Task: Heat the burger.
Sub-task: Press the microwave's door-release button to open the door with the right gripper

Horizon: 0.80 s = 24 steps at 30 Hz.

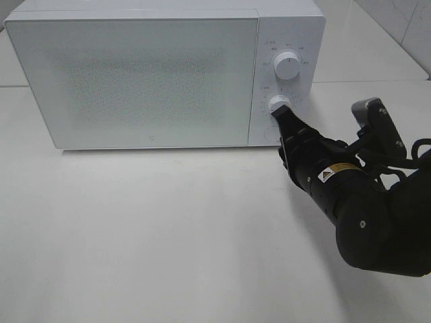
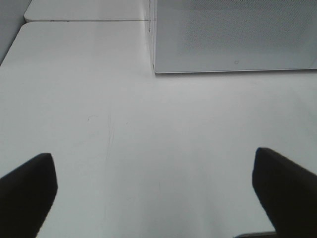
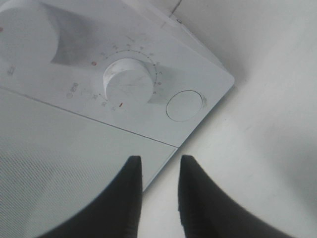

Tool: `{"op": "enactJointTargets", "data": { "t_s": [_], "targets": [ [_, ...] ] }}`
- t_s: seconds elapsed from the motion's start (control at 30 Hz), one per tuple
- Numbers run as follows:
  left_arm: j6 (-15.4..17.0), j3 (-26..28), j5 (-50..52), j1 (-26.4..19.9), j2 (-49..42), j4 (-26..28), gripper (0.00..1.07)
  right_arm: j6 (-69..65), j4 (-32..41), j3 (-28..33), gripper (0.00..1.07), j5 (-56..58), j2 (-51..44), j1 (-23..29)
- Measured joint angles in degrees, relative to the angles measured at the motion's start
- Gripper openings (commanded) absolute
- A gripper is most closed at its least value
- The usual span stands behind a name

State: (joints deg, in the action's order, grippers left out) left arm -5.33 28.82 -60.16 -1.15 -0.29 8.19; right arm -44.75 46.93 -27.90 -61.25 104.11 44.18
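One microwave [image 1: 165, 74], door [image 1: 135, 87] shut

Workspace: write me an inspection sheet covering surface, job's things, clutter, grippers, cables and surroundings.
Surface: white table, bare in front of the microwave; faint scratches show in the left wrist view.
Job's things: microwave, door closed; burger not seen.
Clutter: nothing seen.
Grippers: left gripper wide open over bare table, holding nothing. Right gripper has a narrow gap with nothing in it, its tip by the lower knob; cannot tell whether it touches.
Cables: black cable looped at the right arm's wrist.
Surroundings: tiled wall behind on the right.
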Motion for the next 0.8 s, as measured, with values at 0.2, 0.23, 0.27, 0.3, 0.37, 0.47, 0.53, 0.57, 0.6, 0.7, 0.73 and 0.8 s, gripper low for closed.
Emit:
{"op": "enactJointTargets", "data": {
  "t_s": [0.2,0.23,0.27,0.3,0.37,0.47,0.53,0.57,0.6,0.7,0.73,0.8],
  "targets": [
    [0.00,0.00,0.00,0.00,0.00,0.00,1.00,-21.43,0.06,0.00,0.02,0.00,0.00,0.00],
    [0.00,0.00,0.00,0.00,0.00,0.00,1.00,-24.35,0.11,0.00,0.00,0.40,0.00,0.00],
    [0.00,0.00,0.00,0.00,0.00,0.00,1.00,-24.35,0.11,0.00,0.00,0.40,0.00,0.00],
    [0.00,0.00,0.00,0.00,0.00,0.00,1.00,-25.50,0.11,0.00,0.00,0.69,0.00,0.00],
    [0.00,0.00,0.00,0.00,0.00,0.00,1.00,-27.50,0.40,0.00,0.00,1.26,0.00,0.00],
    [0.00,0.00,0.00,0.00,0.00,0.00,1.00,-29.85,1.43,-0.06,0.00,2.64,0.00,0.00],
    [0.00,0.00,0.00,0.00,0.00,0.00,1.00,-30.48,1.55,-0.06,0.00,2.92,0.23,0.00],
    [0.00,0.00,0.00,0.00,0.00,0.00,1.00,-30.65,1.60,-0.17,0.00,2.75,0.52,0.00],
    [0.00,0.00,0.00,0.00,0.00,0.00,1.00,-30.71,1.95,-0.63,0.00,2.52,1.38,0.00],
    [0.00,0.00,0.00,0.00,0.00,0.00,1.00,-31.00,2.64,-2.12,0.00,2.52,3.55,0.00],
    [0.00,0.00,0.00,0.00,0.00,0.00,1.00,-31.00,2.64,-2.12,0.00,2.52,3.55,0.00],
    [0.00,0.00,0.00,0.00,0.00,0.00,1.00,-31.80,2.86,-3.67,0.00,2.52,5.50,0.00]
  ]
}}
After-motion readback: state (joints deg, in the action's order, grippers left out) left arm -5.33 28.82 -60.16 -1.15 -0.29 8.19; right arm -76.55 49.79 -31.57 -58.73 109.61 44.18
